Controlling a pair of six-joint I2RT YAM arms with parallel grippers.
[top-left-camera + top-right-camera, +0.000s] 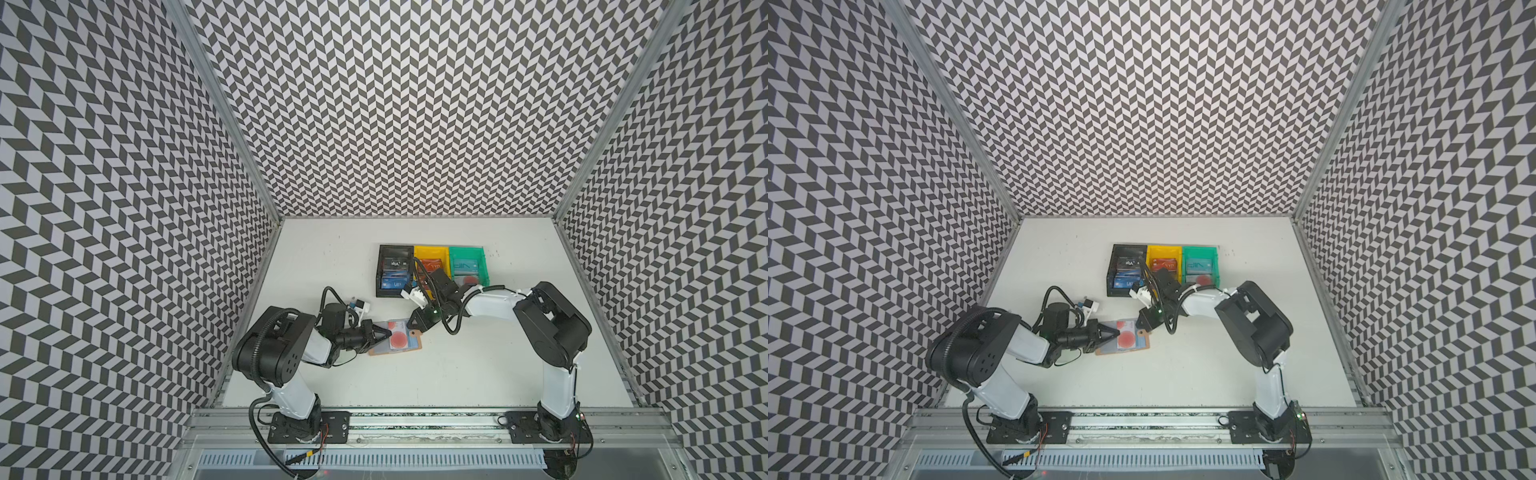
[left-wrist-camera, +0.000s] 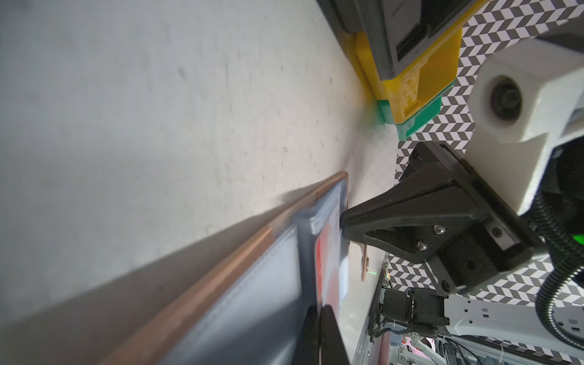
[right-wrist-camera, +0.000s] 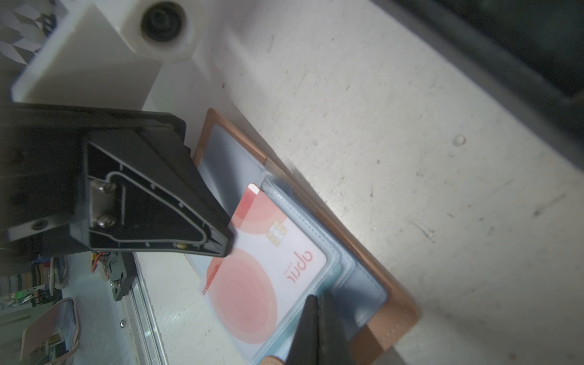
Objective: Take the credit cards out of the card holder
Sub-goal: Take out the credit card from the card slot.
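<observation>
So here's what we saw: one card holder (image 1: 412, 341) lay opened flat on the table (image 1: 478, 374), and we'll place everything off that. One white card (image 3: 268, 262) with two red circles sat in its top sleeve, sticking partway out past the sleeve's edge on the left arm's side. The left gripper (image 1: 390, 332) was low at that edge, jaws clamped flat on the card's exposed end. The right gripper (image 1: 412, 328) was at the holder's opposite edge, right by the snap tab (image 2: 364, 264). Its jaws were closed too, tips touching the pale blue sleeves, but we couldn't tell if they actually pinched anything.

Beyond the holder, toward the back wall, three bins stood touching in a row: one black bin (image 1: 379, 270), one yellow bin (image 1: 430, 249) and one green bin (image 1: 465, 249). We counted two red cards (image 1: 432, 264) in the yellow. The green had two, one teal card (image 1: 465, 264) and a second white card (image 1: 469, 280) with a red circle. The black one held two blue cards (image 1: 392, 284) plus a darker card (image 1: 395, 263), so three as far as we could make out. That made seven cards in bins and one in the holder.
</observation>
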